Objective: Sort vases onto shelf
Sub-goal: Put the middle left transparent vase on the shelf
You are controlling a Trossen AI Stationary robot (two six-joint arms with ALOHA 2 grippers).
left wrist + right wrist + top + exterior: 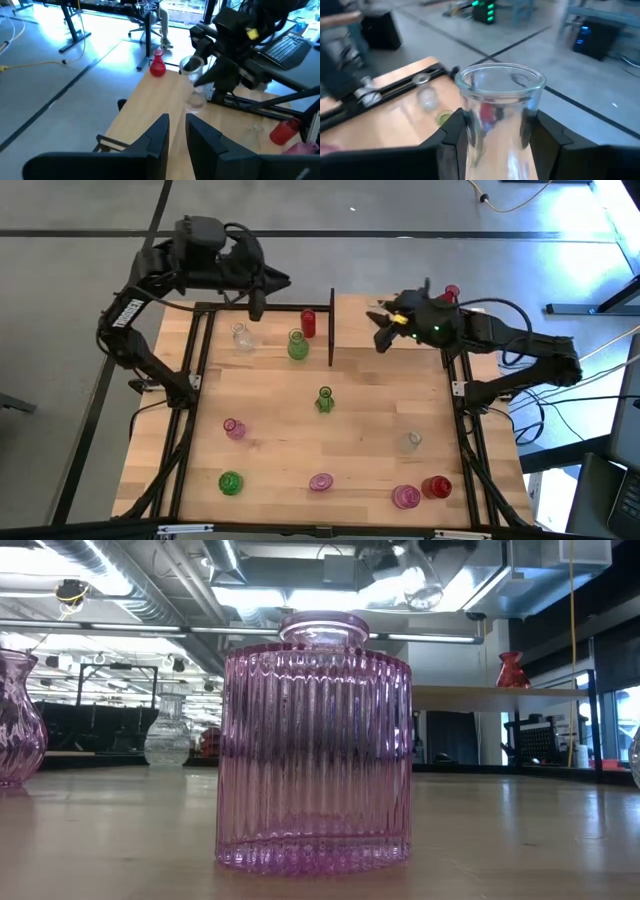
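right gripper (495, 132) is clamped on a clear vase (497, 107), carried over the shelf (360, 315) at upper centre-right of the high view, near a red vase (452, 293) already standing there. left gripper (177, 132) hovers at upper left, fingers narrow with nothing between them. i judge this the placing step. next move calls for lowering the clear vase upright onto bare board, clear of the red one, then releasing. other vases, like the ribbed pink vase (315, 740), wait on the table (370, 445).
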